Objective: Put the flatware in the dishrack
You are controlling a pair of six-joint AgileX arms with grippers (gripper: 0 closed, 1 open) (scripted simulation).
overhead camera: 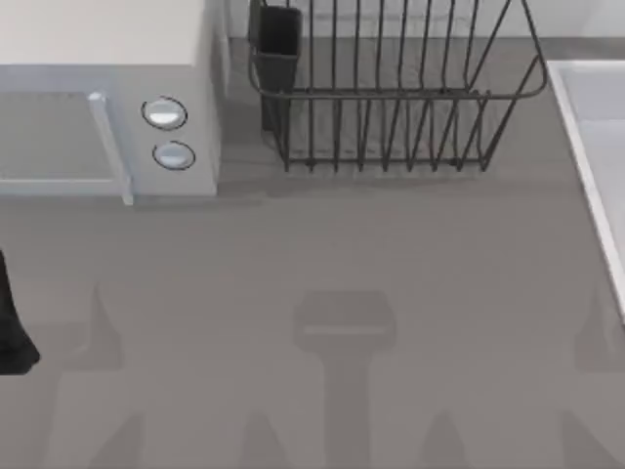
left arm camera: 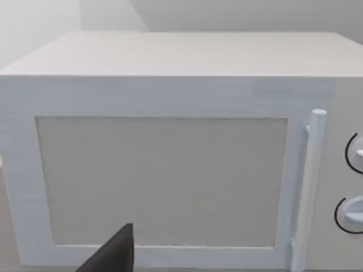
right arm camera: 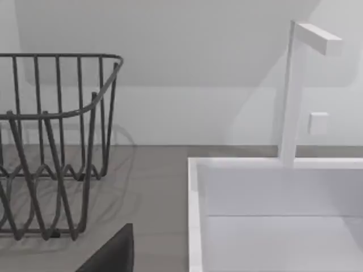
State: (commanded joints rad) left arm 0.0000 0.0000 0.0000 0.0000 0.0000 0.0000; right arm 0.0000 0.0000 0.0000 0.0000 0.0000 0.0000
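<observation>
No readable text, labels, brands or numbers appear on anything in these views.

Dark wire dishrack (overhead camera: 391, 88) stands upright at the table's far middle.

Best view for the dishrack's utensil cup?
Top view: the utensil cup stands at the left corner of the dishrack, beside the microwave. The right wrist view has the rack's other end, near the sink; the left wrist view faces the microwave.
</observation>
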